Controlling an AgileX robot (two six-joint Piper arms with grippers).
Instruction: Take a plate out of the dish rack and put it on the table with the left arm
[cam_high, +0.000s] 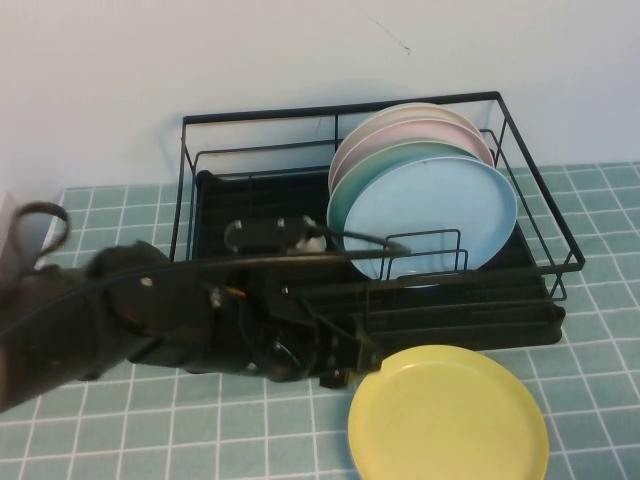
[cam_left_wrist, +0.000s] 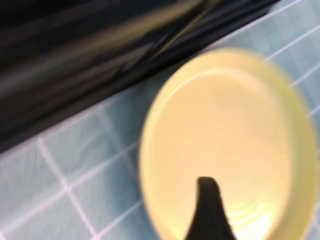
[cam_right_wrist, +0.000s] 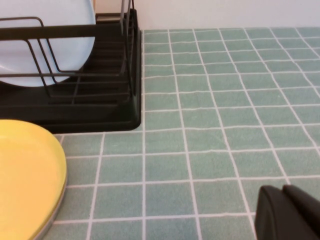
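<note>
Yellow plate (cam_high: 448, 415), black dish rack (cam_high: 300, 200), mint-green tiled table (cam_high: 600, 330).

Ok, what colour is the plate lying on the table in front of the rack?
Plain yellow plate, clearest in the high view.
</note>
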